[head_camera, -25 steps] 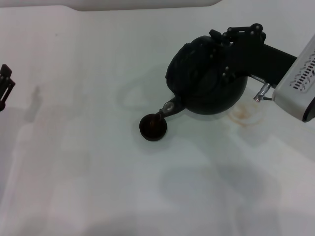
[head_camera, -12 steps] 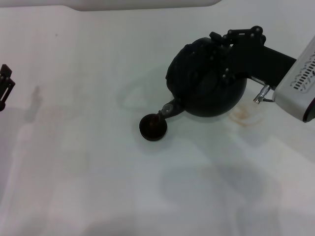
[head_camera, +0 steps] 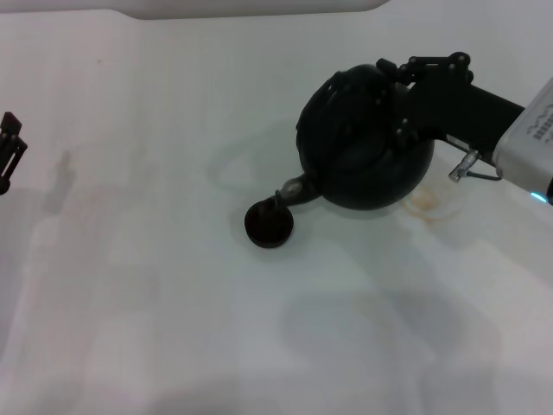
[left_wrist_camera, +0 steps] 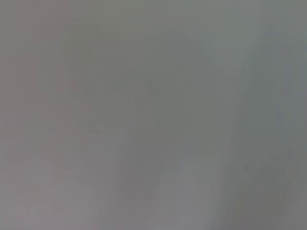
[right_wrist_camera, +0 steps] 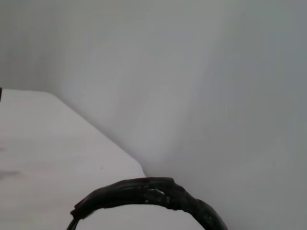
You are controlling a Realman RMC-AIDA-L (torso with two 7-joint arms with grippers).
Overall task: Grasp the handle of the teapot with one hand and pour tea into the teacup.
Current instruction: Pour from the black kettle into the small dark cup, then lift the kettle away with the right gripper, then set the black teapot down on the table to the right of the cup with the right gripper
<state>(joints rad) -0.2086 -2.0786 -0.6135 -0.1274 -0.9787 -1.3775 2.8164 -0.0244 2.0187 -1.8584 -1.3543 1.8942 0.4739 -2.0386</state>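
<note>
The white table [head_camera: 155, 285] lies open from 6 through 9 o'clock of the teacup [head_camera: 269, 225] — bare surface. At 2 o'clock the teapot [head_camera: 363, 151] and the right hand [head_camera: 432, 95] block passage — spout touching the cup's rim.

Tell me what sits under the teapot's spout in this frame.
The teacup stands on the table directly below the spout tip of the teapot, held tilted by the right claw. Whether tea is in the cup cannot be seen; its inside is dark.
</note>
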